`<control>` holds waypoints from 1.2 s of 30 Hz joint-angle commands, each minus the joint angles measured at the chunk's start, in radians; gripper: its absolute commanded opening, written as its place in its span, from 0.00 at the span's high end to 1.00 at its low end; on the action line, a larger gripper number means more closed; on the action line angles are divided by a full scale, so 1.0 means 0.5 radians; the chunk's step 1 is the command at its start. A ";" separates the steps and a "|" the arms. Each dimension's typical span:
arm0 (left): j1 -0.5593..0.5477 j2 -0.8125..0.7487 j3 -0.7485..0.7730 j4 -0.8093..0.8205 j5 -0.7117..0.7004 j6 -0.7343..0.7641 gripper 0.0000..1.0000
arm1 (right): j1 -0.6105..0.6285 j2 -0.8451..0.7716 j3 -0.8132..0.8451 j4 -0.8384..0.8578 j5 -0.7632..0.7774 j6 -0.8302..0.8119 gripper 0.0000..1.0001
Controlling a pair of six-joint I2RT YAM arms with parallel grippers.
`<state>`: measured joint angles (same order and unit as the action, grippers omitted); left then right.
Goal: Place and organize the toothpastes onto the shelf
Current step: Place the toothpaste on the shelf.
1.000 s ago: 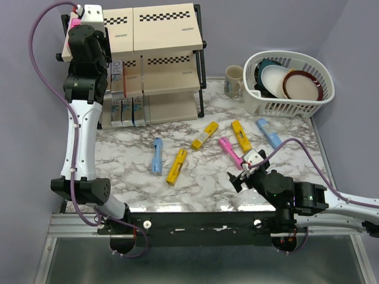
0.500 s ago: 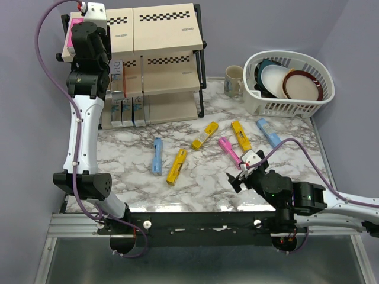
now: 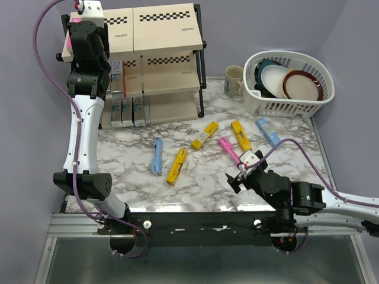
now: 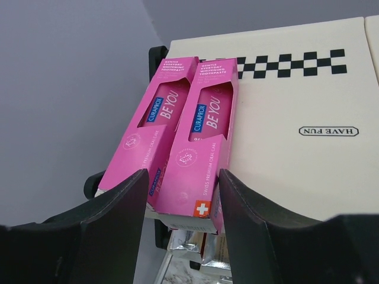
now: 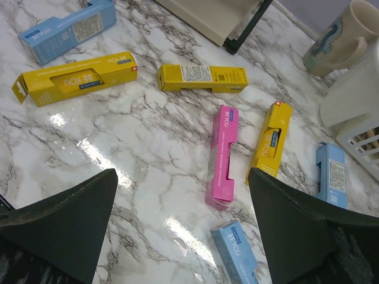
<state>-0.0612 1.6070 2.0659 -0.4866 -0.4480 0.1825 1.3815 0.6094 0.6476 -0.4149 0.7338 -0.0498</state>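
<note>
Two pink toothpastes lie side by side at the left end of the shelf's top board. My left gripper is open, its jaws standing either side of the right carton's near end, a small gap showing on the left. More cartons stand on the lower tiers. Several toothpastes lie on the marble: light blue, yellow, yellow, pink, yellow, blue. My right gripper hangs wide open above the pink one, with a blue carton just below it.
A white dish basket with plates and bowls stands at the back right, and a mug sits beside it. The shelf stands against the back left, close to the purple wall.
My left gripper's jaws have spread apart off the pink carton on the top board, and the wrist has shifted slightly up and back. The right arm has hardly moved.
</note>
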 commanded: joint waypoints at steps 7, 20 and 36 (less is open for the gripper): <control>0.000 -0.082 -0.060 0.129 -0.153 0.049 0.37 | 0.010 0.014 0.015 -0.048 -0.044 0.001 0.00; 0.000 -0.152 0.001 0.065 -0.123 -0.055 0.28 | 0.010 0.030 0.021 -0.054 -0.059 0.008 0.00; -0.003 -1.050 -0.612 -0.073 0.684 -0.684 0.02 | -0.143 0.134 0.162 -0.183 -0.160 0.336 0.00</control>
<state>-0.0612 1.2125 1.8900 -0.5117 -0.2649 -0.0502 1.3594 0.6399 0.6689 -0.4629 0.7090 0.0349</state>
